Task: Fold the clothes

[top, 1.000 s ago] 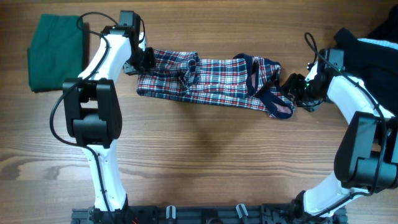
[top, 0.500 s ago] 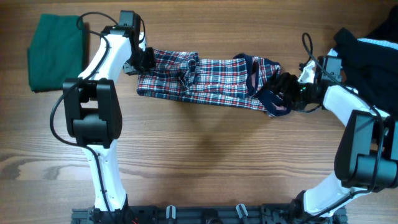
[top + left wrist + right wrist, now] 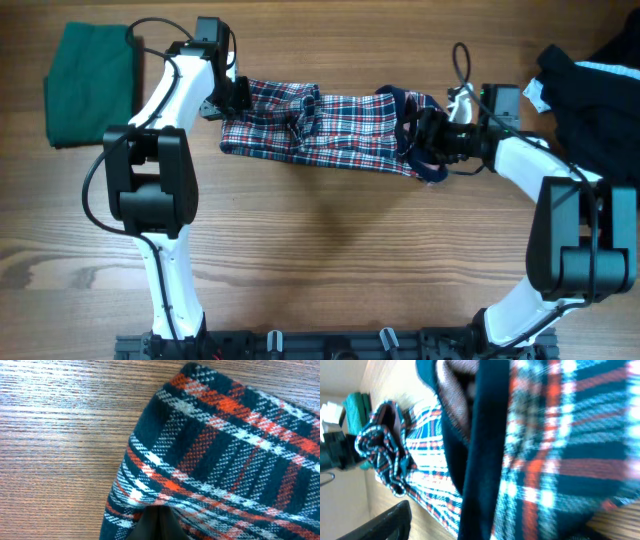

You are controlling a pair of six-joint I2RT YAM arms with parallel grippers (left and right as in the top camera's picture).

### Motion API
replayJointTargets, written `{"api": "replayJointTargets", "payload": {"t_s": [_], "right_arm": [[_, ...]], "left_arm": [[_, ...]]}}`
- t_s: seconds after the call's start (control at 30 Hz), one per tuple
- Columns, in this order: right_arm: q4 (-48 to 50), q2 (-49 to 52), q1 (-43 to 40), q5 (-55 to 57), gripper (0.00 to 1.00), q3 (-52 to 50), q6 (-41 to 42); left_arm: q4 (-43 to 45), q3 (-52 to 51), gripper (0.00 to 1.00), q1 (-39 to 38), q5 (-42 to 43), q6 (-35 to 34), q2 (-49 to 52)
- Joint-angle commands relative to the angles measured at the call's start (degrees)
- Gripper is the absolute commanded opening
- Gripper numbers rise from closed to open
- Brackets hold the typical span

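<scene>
The clothes in play are a red-white-navy plaid dress (image 3: pixel 340 135), stretched out across the far middle of the table. My left gripper (image 3: pixel 232 98) is shut on its left end. In the left wrist view the plaid cloth (image 3: pixel 225 460) drapes over the closed fingertips (image 3: pixel 159 527). My right gripper (image 3: pixel 428 140) is open and pushed into the dress's navy-trimmed right end. In the right wrist view the plaid (image 3: pixel 555 450) fills the frame. Only one dark finger (image 3: pixel 385 522) shows at the lower left, clear of the cloth; the other is hidden.
A folded dark-green garment (image 3: pixel 92 85) lies at the far left. A black garment (image 3: pixel 595 95) is heaped at the far right behind the right arm. Bare wooden table (image 3: pixel 330 260) stretches in front of the dress.
My right gripper has moved left from beyond the dress's right end into it, and that end has bunched leftward. The left arm and its grip have not moved.
</scene>
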Motion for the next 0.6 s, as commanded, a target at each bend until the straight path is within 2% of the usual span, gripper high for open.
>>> {"api": "replayJointTargets", "payload": {"t_s": [0.0,0.07,0.23,0.5,0.57], "right_arm": [[0.1,1.3,1.2,1.3,0.49,-0.2,1.8],[0.0,1.3,1.2,2.4,0.26,-0.2,1.9],[0.1,1.3,0.6,4.5,0.07,-0.1,1.8],[-4.4,1.2,-4.8,5.2,0.04,3.5,-2.6],[-7.4,1.2,-6.8,5.4,0.04,5.3,-4.7]], "left_arm": [[-0.1,-1.2,0.04,-1.4,1.4,0.5,3.6],[-0.1,-1.2,0.04,-1.4,1.4,0.5,3.6],[-0.1,-1.2,0.04,-1.4,1.4,0.5,3.6],[-0.3,-1.1,0.04,-1.4,1.4,0.5,3.6],[-0.5,-1.1,0.11,-1.4,1.4,0.5,3.6]]}}
